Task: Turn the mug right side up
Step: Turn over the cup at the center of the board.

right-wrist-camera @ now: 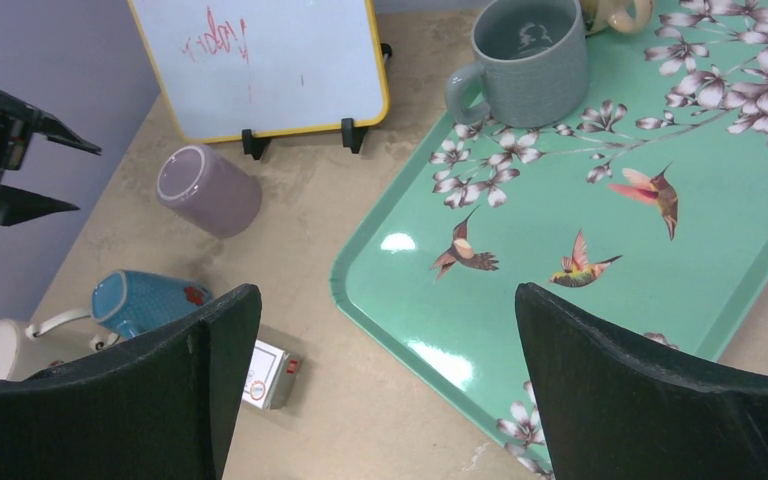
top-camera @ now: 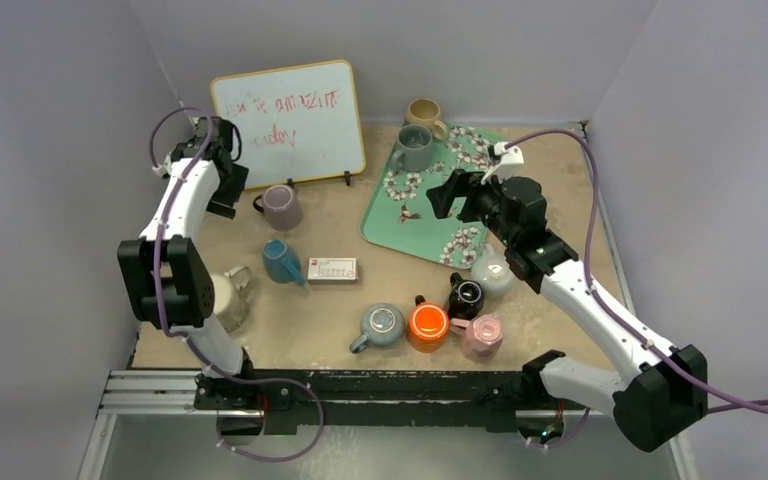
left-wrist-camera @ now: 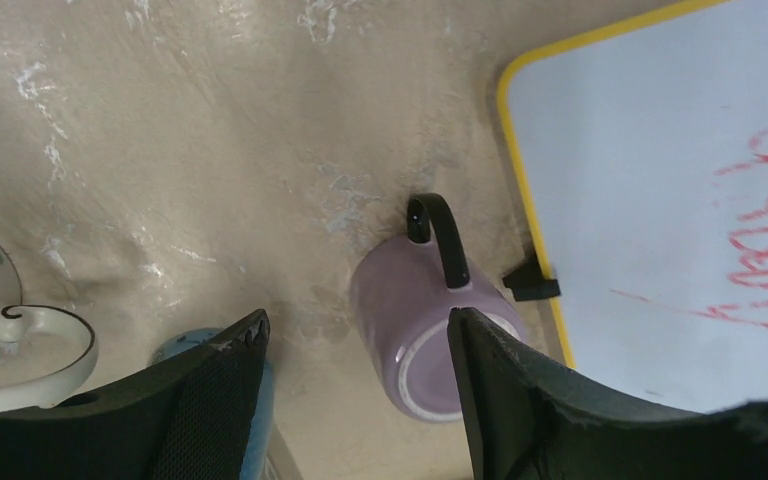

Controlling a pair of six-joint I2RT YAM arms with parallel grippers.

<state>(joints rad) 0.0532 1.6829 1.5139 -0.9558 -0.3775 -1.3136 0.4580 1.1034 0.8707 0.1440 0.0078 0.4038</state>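
Note:
A lilac mug (top-camera: 282,207) with a black handle stands upside down in front of the whiteboard, its white-ringed base facing up. In the left wrist view the lilac mug (left-wrist-camera: 415,320) lies below and between the jaws, nearer the right finger, untouched. My left gripper (left-wrist-camera: 356,320) hovers above and to the left of the mug, open and holding nothing; from above the left gripper (top-camera: 228,192) is by the whiteboard's left edge. My right gripper (right-wrist-camera: 385,300) stands open and empty over the tray, and the mug (right-wrist-camera: 210,188) is far left of it.
A yellow-framed whiteboard (top-camera: 288,120) stands at the back. A teal floral tray (top-camera: 430,225) holds a grey mug (top-camera: 413,147), with a tan mug (top-camera: 424,113) behind. A blue mug (top-camera: 282,260) lies by a white box (top-camera: 331,269). A cream mug (top-camera: 230,300) and several mugs (top-camera: 428,323) sit near the front.

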